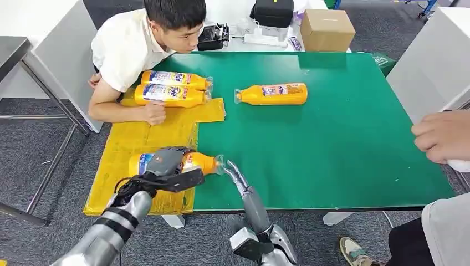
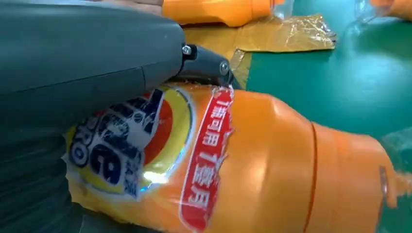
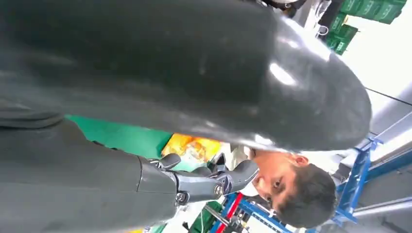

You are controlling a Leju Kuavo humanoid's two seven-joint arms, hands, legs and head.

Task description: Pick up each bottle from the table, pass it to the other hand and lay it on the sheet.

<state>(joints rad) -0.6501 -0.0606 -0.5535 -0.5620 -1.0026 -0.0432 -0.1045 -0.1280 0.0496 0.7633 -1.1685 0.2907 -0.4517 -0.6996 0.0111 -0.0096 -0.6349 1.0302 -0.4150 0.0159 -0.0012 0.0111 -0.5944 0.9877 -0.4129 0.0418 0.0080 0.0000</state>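
Lower left of the head view, the left hand (image 1: 166, 166) grips a bottle (image 1: 202, 162), hiding its label; the right hand is empty.

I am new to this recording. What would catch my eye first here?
The left hand grips an orange bottle lying at the edge of the yellow sheet. Two more bottles lie on the sheet beside a person's arm, and another bottle waits on the green table.
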